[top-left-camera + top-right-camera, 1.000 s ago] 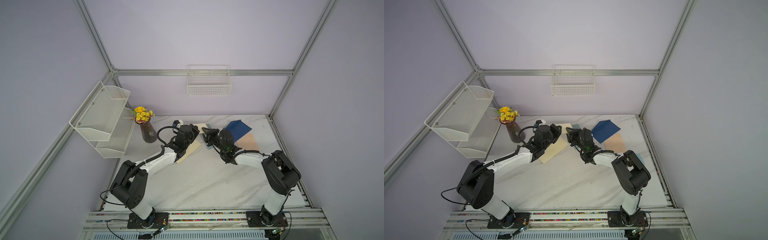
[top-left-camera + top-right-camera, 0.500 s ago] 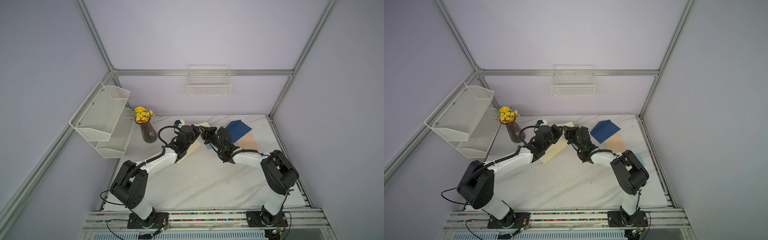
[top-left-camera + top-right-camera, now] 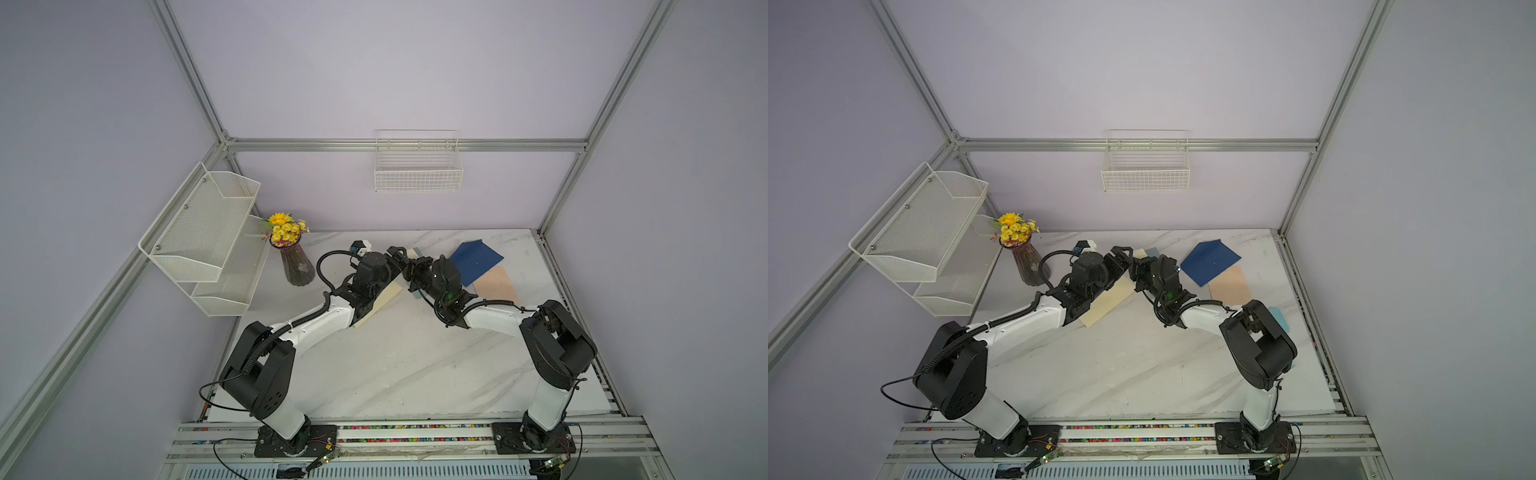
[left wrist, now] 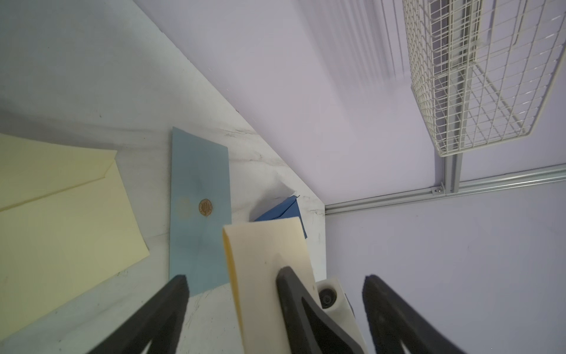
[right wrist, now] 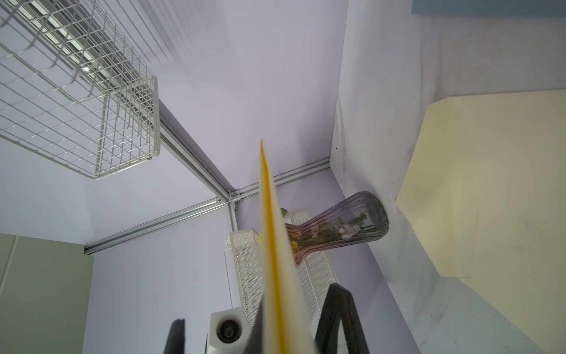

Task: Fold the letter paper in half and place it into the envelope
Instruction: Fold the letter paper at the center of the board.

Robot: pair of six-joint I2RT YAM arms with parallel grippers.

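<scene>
- The left arm [image 3: 316,324] reaches from the near left base towards the far middle of the table [image 3: 395,365]. The right arm [image 3: 490,318] comes in from the near right with its elbow bent, and the two wrists meet almost nose to nose.
- The left gripper [image 3: 398,257] has its jaws spread wide. In the left wrist view its fingers [image 4: 174,306] stand either side of the folded letter paper [image 4: 269,260] and touch neither face.
- The right gripper [image 3: 414,272] is pinched tight on that paper, with one of its fingers lying flat against the cream face.
- The paper is held up off the table, between the two grippers, above the far middle.
- Its long axis runs out along the right gripper's fingers towards the far left corner. The right wrist view sees it edge-on, with a yellow inner strip showing.
- The cream envelope [image 3: 382,301] lies flat under the left wrist, with its length running from near left to far right.
- A light blue envelope [image 4: 199,199] lies just beside it on the far side.
- The far wall is close beyond the grippers, with a wire basket [image 3: 417,170] hung above.
- A vase [image 3: 297,266] stands to the far left.
- A dark blue envelope [image 3: 478,259] and a peach sheet [image 3: 496,284] lie to the right.
- The near half of the table is open.
</scene>
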